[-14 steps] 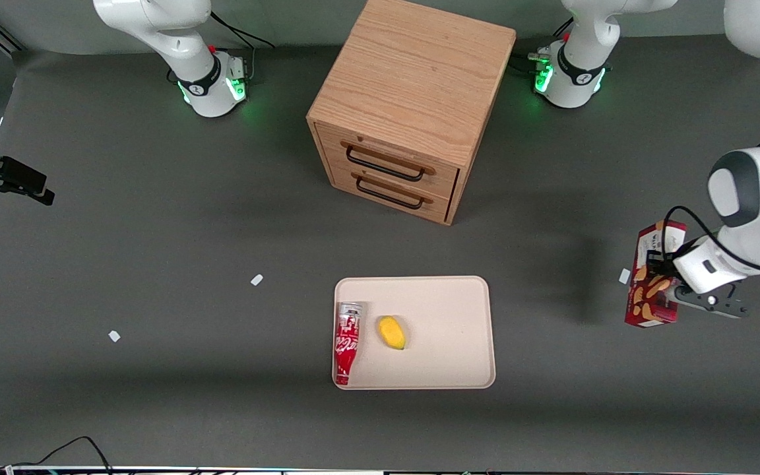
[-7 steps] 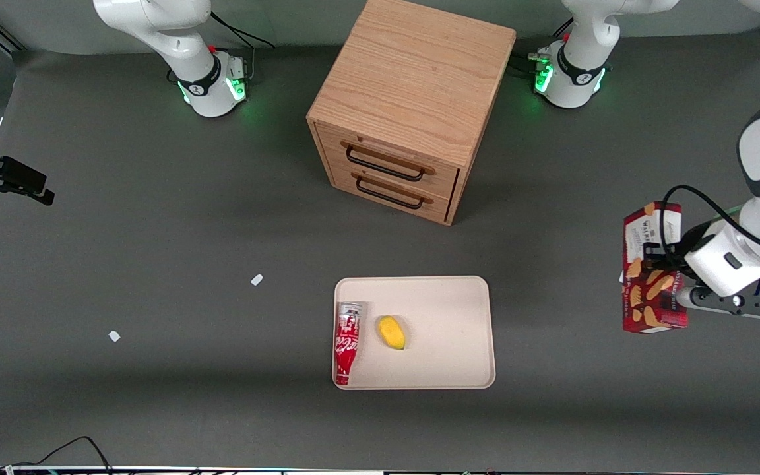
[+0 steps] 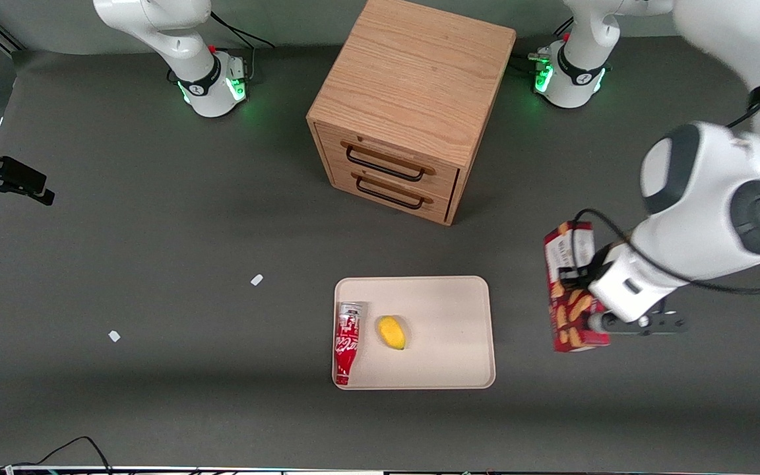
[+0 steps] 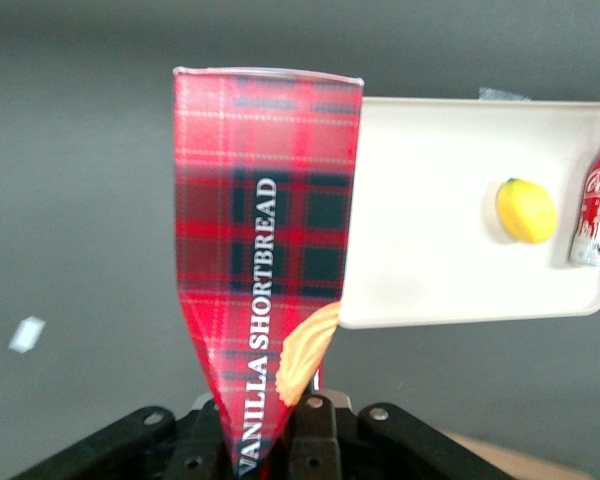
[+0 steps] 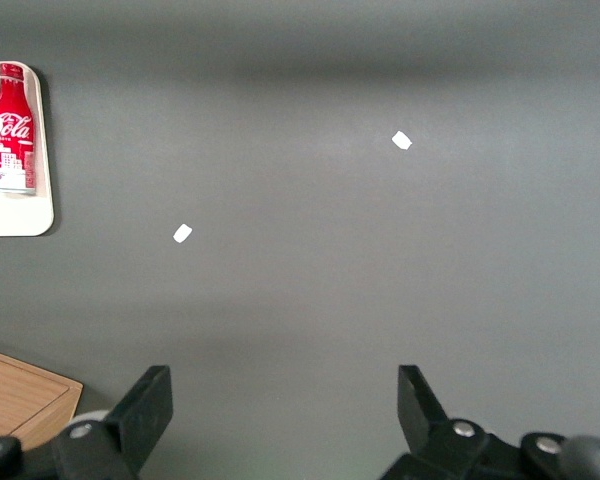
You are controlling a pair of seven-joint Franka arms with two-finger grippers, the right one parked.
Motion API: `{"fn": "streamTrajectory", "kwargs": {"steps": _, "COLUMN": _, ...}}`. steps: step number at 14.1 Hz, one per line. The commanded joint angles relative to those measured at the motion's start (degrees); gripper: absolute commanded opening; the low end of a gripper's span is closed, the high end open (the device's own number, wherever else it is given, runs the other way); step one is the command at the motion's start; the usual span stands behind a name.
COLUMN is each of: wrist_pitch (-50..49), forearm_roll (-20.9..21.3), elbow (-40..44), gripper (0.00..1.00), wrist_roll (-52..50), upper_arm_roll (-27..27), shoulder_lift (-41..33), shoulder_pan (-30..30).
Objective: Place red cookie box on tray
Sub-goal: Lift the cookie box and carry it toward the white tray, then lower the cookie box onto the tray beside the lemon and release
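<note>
The red cookie box [image 3: 566,323] hangs in the air above the grey table, just off the tray's short edge toward the working arm's end. My left gripper [image 3: 579,282] is shut on it, fingers clamped across its narrow sides. In the left wrist view the tartan box [image 4: 265,230] rises out of the gripper [image 4: 275,440] and overlaps the tray's rim. The cream tray [image 3: 446,330] lies flat near the table's middle, its bare half [image 4: 430,240] closest to the box.
A red drink bottle [image 3: 347,343] and a small yellow fruit [image 3: 392,332] lie in the tray's half toward the parked arm. The wooden two-drawer cabinet [image 3: 413,99] stands farther from the front camera than the tray. Small white scraps [image 3: 256,280] dot the table.
The left gripper has lifted the cookie box off the table and carried it sideways toward the tray, closing most of the gap. Tray, bottle and fruit have not moved.
</note>
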Motion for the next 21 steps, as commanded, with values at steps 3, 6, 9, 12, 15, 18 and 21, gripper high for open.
{"fn": "streamTrajectory", "kwargs": {"steps": 3, "wrist_pitch": 6.91, "forearm_roll": 2.47, "elbow": 5.11, "gripper": 0.0, "wrist_roll": -4.76, "upper_arm_roll": 0.74, "shoulder_lift": 10.62, "shoulder_pan": -5.87}}
{"fn": "streamTrajectory", "kwargs": {"steps": 6, "wrist_pitch": 10.17, "forearm_roll": 2.57, "elbow": 4.68, "gripper": 0.0, "wrist_roll": -7.65, "upper_arm_roll": 0.74, "shoulder_lift": 14.58, "shoulder_pan": -7.99}}
{"fn": "streamTrajectory", "kwargs": {"steps": 9, "wrist_pitch": 14.3, "forearm_roll": 3.87, "elbow": 4.24, "gripper": 0.0, "wrist_roll": -9.68, "upper_arm_roll": 0.82, "shoulder_lift": 18.88, "shoulder_pan": -9.57}}
{"fn": "streamTrajectory", "kwargs": {"steps": 12, "wrist_pitch": 17.82, "forearm_roll": 5.64, "elbow": 3.53, "gripper": 0.0, "wrist_roll": -11.7, "upper_arm_roll": 0.83, "shoulder_lift": 21.26, "shoulder_pan": -10.01}}
{"fn": "streamTrajectory", "kwargs": {"steps": 15, "wrist_pitch": 18.09, "forearm_roll": 6.43, "elbow": 3.18, "gripper": 0.0, "wrist_roll": -11.88, "upper_arm_roll": 1.0, "shoulder_lift": 21.62, "shoulder_pan": -10.37}}
{"fn": "streamTrajectory", "kwargs": {"steps": 18, "wrist_pitch": 18.35, "forearm_roll": 6.43, "elbow": 2.92, "gripper": 1.0, "wrist_roll": -12.23, "upper_arm_roll": 1.0, "shoulder_lift": 21.45, "shoulder_pan": -10.28}}
{"fn": "streamTrajectory", "kwargs": {"steps": 21, "wrist_pitch": 20.46, "forearm_roll": 6.43, "elbow": 2.74, "gripper": 1.0, "wrist_roll": -13.64, "upper_arm_roll": 1.0, "shoulder_lift": 21.18, "shoulder_pan": -10.19}}
